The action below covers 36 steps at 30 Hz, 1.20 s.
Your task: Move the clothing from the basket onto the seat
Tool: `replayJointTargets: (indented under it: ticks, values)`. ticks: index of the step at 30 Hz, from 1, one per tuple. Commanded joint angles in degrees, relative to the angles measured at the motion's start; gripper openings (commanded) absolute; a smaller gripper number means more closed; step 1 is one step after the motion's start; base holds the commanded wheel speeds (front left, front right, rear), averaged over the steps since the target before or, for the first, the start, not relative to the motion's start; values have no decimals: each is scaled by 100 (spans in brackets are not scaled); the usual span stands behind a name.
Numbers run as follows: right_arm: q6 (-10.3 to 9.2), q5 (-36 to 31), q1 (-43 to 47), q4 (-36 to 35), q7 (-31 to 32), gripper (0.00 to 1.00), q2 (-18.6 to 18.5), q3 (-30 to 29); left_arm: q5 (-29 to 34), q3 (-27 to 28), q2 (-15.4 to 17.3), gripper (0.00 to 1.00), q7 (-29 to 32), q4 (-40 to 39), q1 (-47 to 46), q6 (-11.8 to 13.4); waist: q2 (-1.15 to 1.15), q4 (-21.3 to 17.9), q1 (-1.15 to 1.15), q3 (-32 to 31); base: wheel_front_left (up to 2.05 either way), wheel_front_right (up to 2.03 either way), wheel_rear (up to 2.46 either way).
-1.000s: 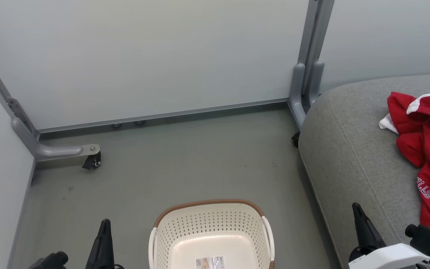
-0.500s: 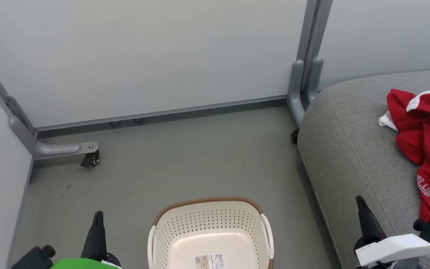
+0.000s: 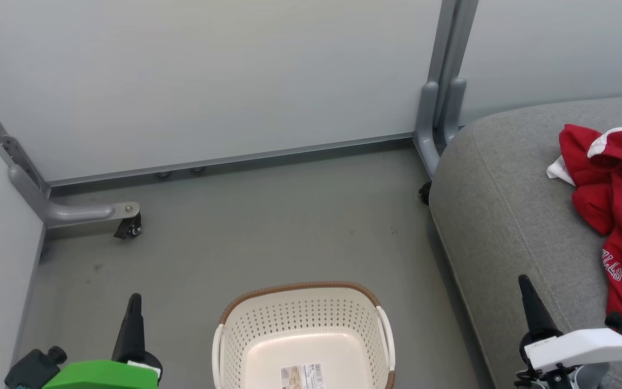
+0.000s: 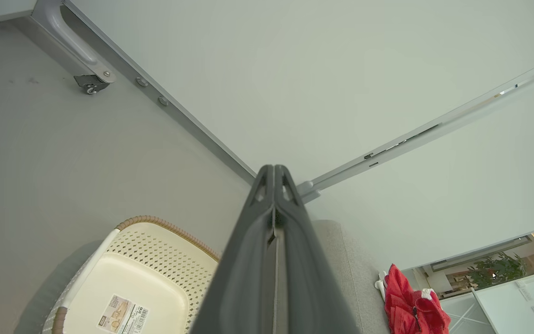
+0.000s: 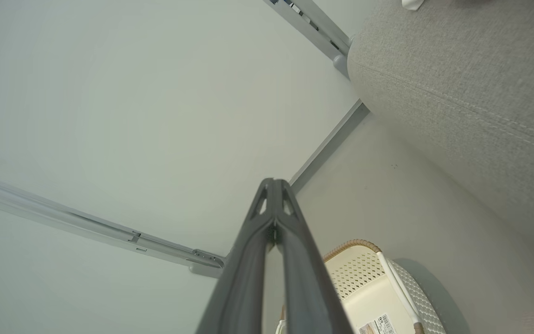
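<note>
The red clothing (image 3: 619, 200) lies crumpled on the grey seat (image 3: 505, 216) at the right, also seen as red clothing (image 4: 413, 306) on the seat (image 4: 341, 260) in the left wrist view. The cream basket (image 3: 303, 335) stands on the floor at bottom centre, with only a paper label inside; the basket (image 4: 128, 278) and the basket (image 5: 373, 287) show the same. My left gripper (image 3: 134, 302) is shut and empty, left of the basket. My right gripper (image 3: 524, 283) is shut and empty, over the seat's front edge. The shut left gripper (image 4: 274, 169) and right gripper (image 5: 274, 183) point toward the wall.
Pale partition panels (image 3: 208, 81) close off the back and left. Their grey feet carry castors (image 3: 127, 229) at the left and a post (image 3: 435, 124) by the seat's corner. Grey floor (image 3: 262, 232) lies between the basket and the panels.
The head view has tilted, so everything sits slightly higher in the picture. Both grippers have risen further into view, with the left arm's green cover now showing. Clothing and basket stay put.
</note>
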Motion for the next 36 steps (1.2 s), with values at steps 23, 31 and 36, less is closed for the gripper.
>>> replayJointTargets:
  ticks: [23, 31, 36]
  values:
    - [-3, 1388, -375, 92, 377, 0, -57, -174, -1399, 271, 53, 0, 382, 135, -511, -115, 38, -44, 0, 105, 0, 0, 0]
    - [-4, 1775, -454, 132, 485, 0, -56, -224, -1788, 347, 47, 0, 491, 184, -609, -138, 42, -59, 0, 141, 0, 0, 0]
    - [-4, 2010, -497, 154, 550, 0, -55, -256, -2030, 395, 42, 0, 559, 217, -665, -152, 44, -69, 0, 164, 0, 0, 0]
